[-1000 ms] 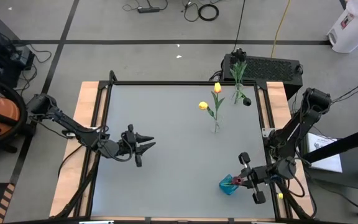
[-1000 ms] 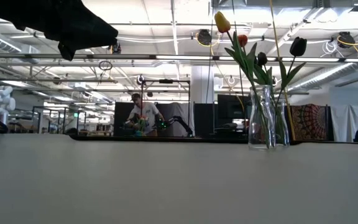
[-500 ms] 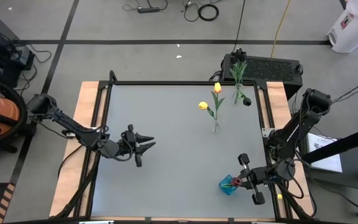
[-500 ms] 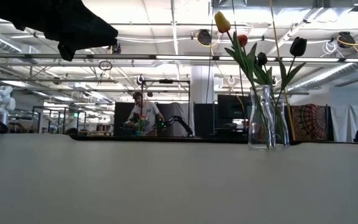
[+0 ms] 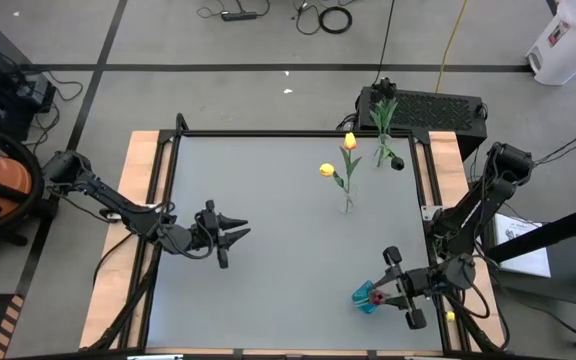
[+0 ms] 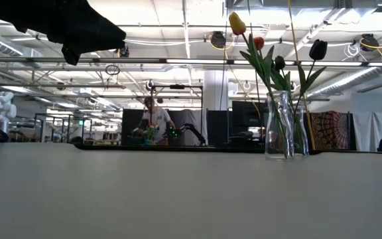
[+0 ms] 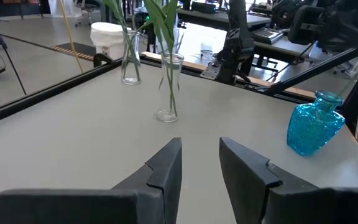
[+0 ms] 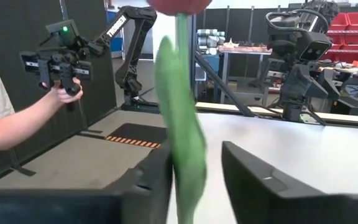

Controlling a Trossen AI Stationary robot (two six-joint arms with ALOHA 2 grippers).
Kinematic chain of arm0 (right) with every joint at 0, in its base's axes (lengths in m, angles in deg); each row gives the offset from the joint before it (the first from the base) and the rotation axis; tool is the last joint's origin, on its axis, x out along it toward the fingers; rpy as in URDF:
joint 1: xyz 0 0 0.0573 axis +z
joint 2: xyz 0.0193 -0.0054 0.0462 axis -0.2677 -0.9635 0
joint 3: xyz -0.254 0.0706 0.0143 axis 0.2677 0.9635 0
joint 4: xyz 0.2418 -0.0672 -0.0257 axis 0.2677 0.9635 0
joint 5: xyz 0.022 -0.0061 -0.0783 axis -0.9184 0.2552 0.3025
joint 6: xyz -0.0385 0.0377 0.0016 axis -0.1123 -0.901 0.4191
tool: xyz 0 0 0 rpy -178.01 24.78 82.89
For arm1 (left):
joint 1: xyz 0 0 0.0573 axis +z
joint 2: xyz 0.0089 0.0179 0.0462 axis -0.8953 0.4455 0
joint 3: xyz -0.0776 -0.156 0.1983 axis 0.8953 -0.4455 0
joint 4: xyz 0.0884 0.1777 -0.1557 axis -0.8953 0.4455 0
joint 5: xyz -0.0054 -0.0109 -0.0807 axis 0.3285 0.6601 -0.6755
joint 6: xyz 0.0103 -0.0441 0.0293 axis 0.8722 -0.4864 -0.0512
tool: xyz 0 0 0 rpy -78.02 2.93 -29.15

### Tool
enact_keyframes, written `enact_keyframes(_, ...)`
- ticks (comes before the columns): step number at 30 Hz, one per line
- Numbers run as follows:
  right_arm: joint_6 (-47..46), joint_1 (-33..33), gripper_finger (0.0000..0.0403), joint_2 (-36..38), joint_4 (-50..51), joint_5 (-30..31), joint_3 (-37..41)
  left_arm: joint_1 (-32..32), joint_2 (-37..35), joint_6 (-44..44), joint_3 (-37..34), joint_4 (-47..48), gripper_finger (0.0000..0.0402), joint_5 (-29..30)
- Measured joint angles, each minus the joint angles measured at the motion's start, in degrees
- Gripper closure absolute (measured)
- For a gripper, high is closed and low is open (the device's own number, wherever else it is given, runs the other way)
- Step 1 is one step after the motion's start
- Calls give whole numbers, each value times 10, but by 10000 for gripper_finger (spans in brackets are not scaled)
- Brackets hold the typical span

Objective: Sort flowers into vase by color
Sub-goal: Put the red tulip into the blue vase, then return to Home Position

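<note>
A blue vase (image 5: 366, 299) stands near the table's front right with a pinkish red flower (image 5: 376, 295) in it. My right gripper (image 5: 386, 291) is at that flower, open, with a finger on either side of its green leaf (image 8: 182, 149) below the red bud (image 8: 179, 5). A clear vase (image 5: 348, 205) holds yellow flowers (image 5: 348, 141). Another clear vase (image 5: 382, 154) at the far right holds dark flowers (image 5: 396, 162). My left gripper (image 5: 236, 235) hovers open over the table's left half, holding nothing. My right gripper comes at the red flower level from the table's right side. The leaf lies close beside one finger (image 8: 157, 180), with a clear gap to the other finger (image 8: 247, 174). I cannot tell whether the near finger touches the leaf.
The left wrist view shows the two clear vases (image 7: 168, 87) and the blue vase (image 7: 316, 124) far across bare table. A person's hand with a hand-held gripper (image 8: 61, 62) shows beyond the table. Raised black metal rails (image 5: 153, 180) border the table.
My right gripper has opened a little around the red flower's stem at the blue vase, without shifting its place. The flower stays in the vase.
</note>
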Motion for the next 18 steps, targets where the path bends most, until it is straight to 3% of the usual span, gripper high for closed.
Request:
enact_keyframes(10, 2, 0, 181, 6, -1, 0, 0, 0, 0, 0, 0, 0, 288, 0)
enact_keyframes(18, 6, 18, 141, 35, 10, -3, 0, 0, 0, 0, 0, 0, 288, 0)
